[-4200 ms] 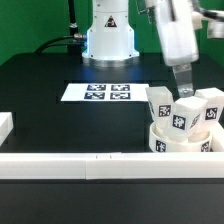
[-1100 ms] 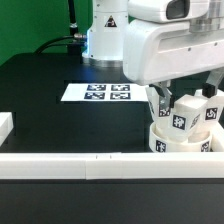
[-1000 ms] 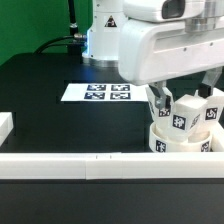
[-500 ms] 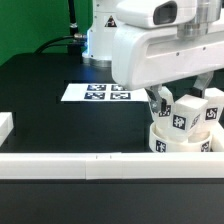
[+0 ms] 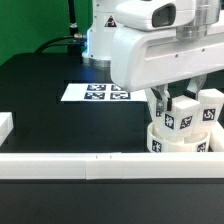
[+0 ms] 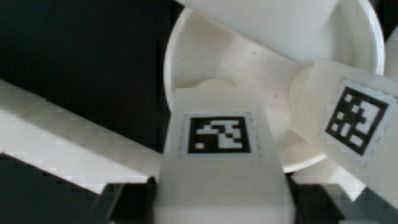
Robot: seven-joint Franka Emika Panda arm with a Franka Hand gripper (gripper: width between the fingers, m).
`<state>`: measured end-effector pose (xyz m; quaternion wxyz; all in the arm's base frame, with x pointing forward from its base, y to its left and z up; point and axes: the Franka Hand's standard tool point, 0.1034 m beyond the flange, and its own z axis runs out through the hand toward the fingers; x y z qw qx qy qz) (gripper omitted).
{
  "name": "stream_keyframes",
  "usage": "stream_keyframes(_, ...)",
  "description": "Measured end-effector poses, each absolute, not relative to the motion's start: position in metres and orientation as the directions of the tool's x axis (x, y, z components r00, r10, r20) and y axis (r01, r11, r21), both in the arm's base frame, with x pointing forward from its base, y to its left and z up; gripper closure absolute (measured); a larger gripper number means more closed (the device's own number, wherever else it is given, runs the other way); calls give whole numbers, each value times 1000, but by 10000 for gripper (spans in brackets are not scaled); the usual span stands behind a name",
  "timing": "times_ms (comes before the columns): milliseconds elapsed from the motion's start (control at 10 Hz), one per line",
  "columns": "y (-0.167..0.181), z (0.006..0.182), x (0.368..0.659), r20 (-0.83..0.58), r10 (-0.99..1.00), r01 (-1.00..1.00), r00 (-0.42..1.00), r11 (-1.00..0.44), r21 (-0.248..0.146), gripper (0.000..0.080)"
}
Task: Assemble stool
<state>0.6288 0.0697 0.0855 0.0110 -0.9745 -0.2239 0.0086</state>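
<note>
White plastic stool parts sit at the exterior view's right, just behind the front border rail [image 5: 70, 165]: the round seat [image 5: 180, 141] with tagged legs on top. The gripper [image 5: 166, 101] is down over them, jaws narrow and clamped on 1 leg [image 5: 180, 113], tag facing front. Wrist view shows that leg [image 6: 224, 150] between both fingers, w/ seat [image 6: 222, 60] beyond. A 2nd leg [image 5: 209, 111] stands just beside. Marker board [image 5: 92, 93] lies flat on the black table [image 5: 40, 95].
</note>
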Motion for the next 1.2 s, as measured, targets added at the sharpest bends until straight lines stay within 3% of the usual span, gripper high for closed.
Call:
stream_keyframes(500,80,85,632,49,-94,-93,994,-995,-24,462)
stream_keyframes(800,85,84,633,41,-421,-419,906,-907,-50,462)
stream_keyframes(1200,86,84,633,26,-623,-621,782,-782,-60,462)
